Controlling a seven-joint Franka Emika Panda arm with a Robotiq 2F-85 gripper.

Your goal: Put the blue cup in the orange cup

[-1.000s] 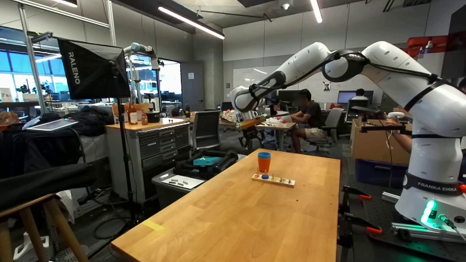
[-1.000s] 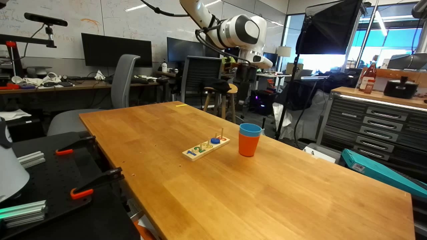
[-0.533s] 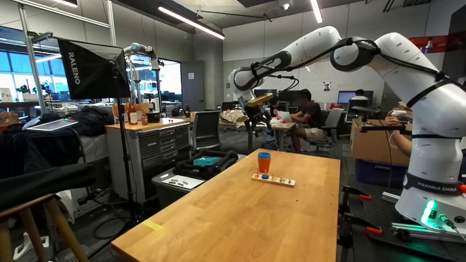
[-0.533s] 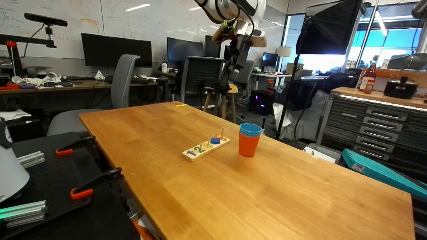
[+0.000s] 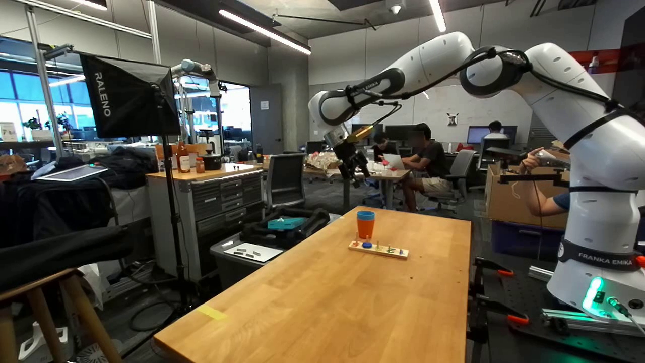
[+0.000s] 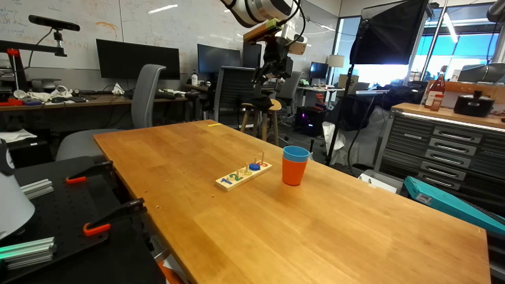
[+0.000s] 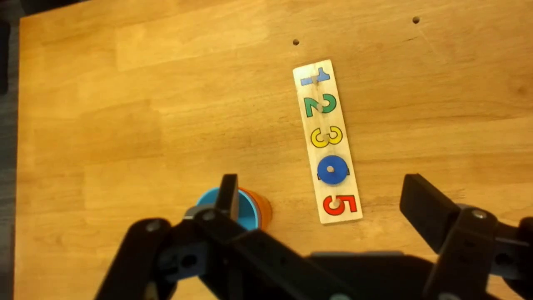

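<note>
One blue cup (image 6: pixel 296 153) and one orange cup (image 6: pixel 294 171) stand upright together by the only number board (image 7: pixel 327 121). The blue cup sits inside the orange cup, its rim showing above the orange one in both exterior views. They are just beside the board's 5 end, not touching it. The board has five pegs (image 6: pixel 263 157) and one blue disc (image 7: pixel 335 173), on the peg between the 3 and the 5. One bench (image 7: pixel 104 125) bears all of this.

The one white arm (image 5: pixel 486 75) arches out from beyond the board's 1 end, its far part bent down, and its two fingers (image 7: pixel 429 212) hang well above the board, aslant. They are released and spread wide, with the board visible through the gap.

In the wrist view a finger cuts across the blue cup's mouth and hides part of it. One strip of yellow tape (image 5: pixel 212 312) lies well apart from the board. Two clamps (image 6: pixel 118 213) sit beyond its 1 end; past its 5 end, off the bench, stand one drawer cabinet (image 6: pixel 442 150) and one black lamp (image 5: pixel 131 96)
</note>
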